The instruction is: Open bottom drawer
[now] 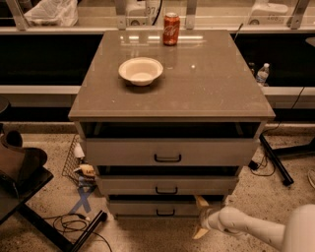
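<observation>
bottom drawer (140,208): lowest, narrowest front beneath counter (221,93), seemingly barely ajar. end effector (201,217): spread wide, low at drawer's right end, likely approaching bar handle (165,212).

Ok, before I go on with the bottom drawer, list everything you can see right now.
cabinet: one, grey-brown top, centre of view
bowl: one, white, on the cabinet top, left of centre
soda can: one, red, upright at the top's far edge
top drawer: one, grey-beige, black handle
middle drawer: one, grey-beige, below it
bottom drawer: one, grey-beige, lowest, small black handle
water bottle: one, clear, behind the cabinet, right
plastic bag: one, white, back left
tape cross: one, blue, floor left of the drawers
cables: several, black, floor lower left
arm: one, white, lower right
gripper: one, tan fingers open, by the bottom drawer front's right end
</observation>
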`<action>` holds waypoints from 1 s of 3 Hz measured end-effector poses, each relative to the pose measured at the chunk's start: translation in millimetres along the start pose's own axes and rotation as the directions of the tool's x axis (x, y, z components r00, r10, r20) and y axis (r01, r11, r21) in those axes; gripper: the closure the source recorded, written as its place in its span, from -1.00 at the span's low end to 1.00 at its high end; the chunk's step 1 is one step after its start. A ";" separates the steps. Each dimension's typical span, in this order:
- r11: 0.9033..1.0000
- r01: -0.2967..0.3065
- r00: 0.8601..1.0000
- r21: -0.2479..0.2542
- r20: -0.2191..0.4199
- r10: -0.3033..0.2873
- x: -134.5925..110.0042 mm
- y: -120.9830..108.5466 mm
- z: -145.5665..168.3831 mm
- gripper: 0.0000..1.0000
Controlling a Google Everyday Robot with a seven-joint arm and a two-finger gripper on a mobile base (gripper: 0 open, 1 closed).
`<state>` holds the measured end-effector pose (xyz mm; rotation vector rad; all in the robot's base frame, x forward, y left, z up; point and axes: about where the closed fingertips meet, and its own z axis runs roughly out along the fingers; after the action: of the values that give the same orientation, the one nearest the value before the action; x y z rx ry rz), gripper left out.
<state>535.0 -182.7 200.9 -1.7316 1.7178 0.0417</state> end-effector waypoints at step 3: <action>0.997 0.060 0.997 -0.057 -0.038 -0.062 5.4 2.4 38.3 -0.65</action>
<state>550.2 -168.7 168.0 -1.8361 1.7053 0.0284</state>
